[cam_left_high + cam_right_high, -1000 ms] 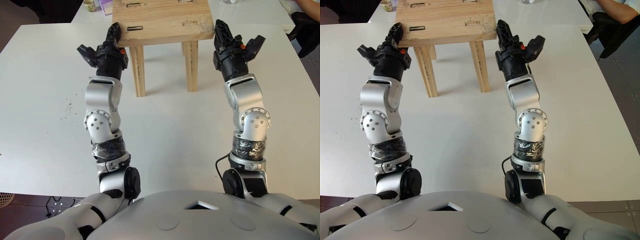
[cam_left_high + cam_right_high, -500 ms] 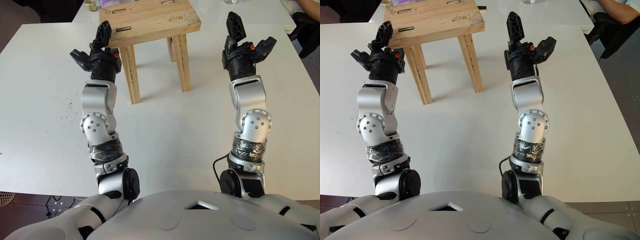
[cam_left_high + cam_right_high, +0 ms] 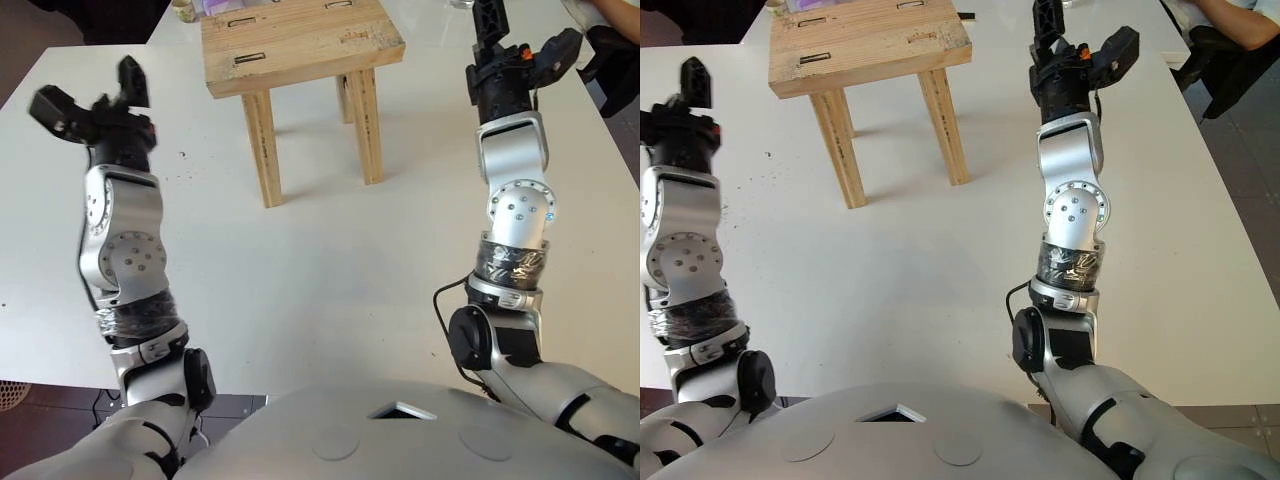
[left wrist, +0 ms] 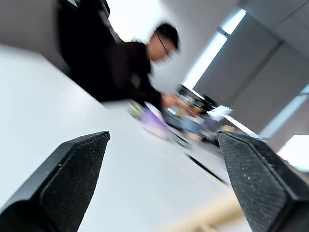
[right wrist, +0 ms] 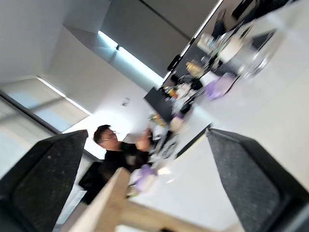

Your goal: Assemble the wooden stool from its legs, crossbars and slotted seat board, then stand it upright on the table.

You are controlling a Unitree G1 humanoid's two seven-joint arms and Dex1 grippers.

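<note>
1. Left eye view: left claw (image 3: 88, 90) is spread wide, empty.
2. Right claw (image 3: 525, 35) is spread wide, empty.
3. Wooden stool (image 3: 300, 45) stands upright on tabletop (image 3: 330, 270), between both claws, touching neither.

The stool (image 3: 300, 45) stands upright on the table (image 3: 330, 270), toward the far side and about midway across. The left gripper (image 3: 88, 88) is well apart to the stool's left. The right gripper (image 3: 522, 35) is to its right, nearer the far edge.
</note>
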